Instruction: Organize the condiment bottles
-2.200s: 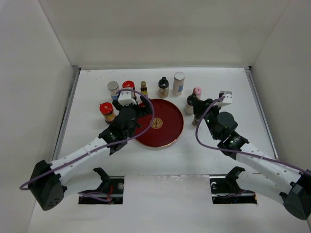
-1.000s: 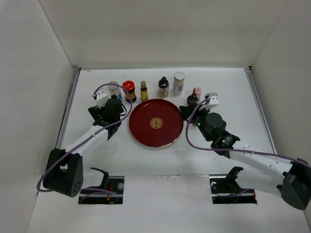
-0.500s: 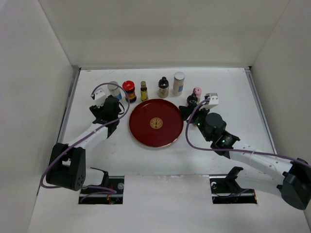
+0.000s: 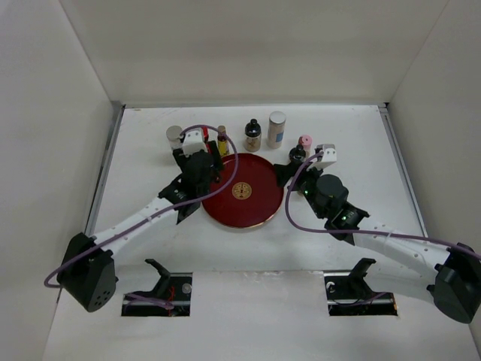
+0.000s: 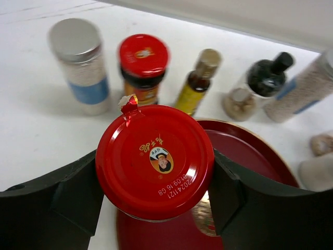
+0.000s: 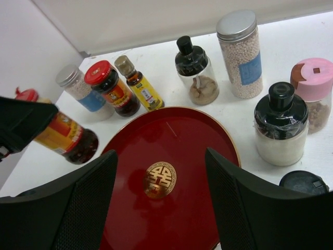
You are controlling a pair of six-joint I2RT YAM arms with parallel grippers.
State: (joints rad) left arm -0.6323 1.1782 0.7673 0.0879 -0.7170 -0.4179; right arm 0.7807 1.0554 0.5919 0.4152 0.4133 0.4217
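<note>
My left gripper (image 5: 155,172) is shut on a red-lidded dark jar (image 5: 155,161) and holds it tilted in the air at the left rim of the round dark red tray (image 6: 171,140). In the top view the left gripper (image 4: 204,171) hides that jar. My right gripper (image 6: 160,156) stands open over the tray's right side with nothing between its fingers. Along the back stand a silver-white cylinder (image 6: 80,94), another red-lidded jar (image 6: 112,88), a slim yellow-labelled bottle (image 6: 138,80), a black-capped bottle (image 6: 197,70) and a taller silver-capped cylinder (image 6: 240,54).
Right of the tray stand a pink-capped jar (image 6: 312,91) and a black-capped white jar (image 6: 281,127), close to my right gripper (image 4: 284,174). Another black cap (image 6: 307,182) shows at the right wrist view's lower edge. White walls enclose the table (image 4: 353,218).
My left gripper closed on the red-lidded jar at the table's left, lifted it and carried it right to the tray's rim. My right gripper's jaws have opened wider.
</note>
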